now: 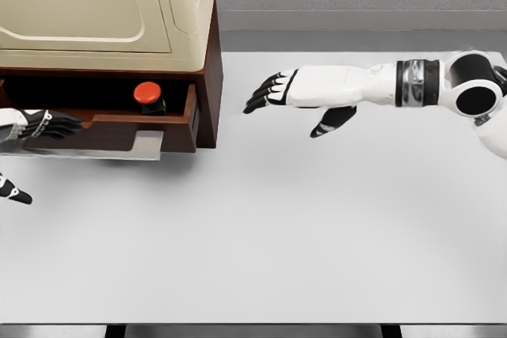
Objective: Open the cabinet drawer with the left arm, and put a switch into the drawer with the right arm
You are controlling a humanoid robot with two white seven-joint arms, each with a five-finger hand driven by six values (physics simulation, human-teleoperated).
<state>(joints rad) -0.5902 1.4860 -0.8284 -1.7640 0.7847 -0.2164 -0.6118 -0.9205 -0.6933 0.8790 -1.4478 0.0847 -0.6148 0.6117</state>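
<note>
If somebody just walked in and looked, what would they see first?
Probably the red button switch, bright against the dark open drawer at the upper left, under the cream cabinet. Next, the long white right arm reaching in from the right, its black-fingered right hand open and empty above the white table. The left hand sits at the drawer's front, at the left edge.

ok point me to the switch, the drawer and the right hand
switch [147, 93], head view, on its red round cap inside the drawer.
drawer [170, 138], head view, on its brown front panel, pulled out.
right hand [269, 91], head view, on the black fingers, spread, holding nothing.
</note>
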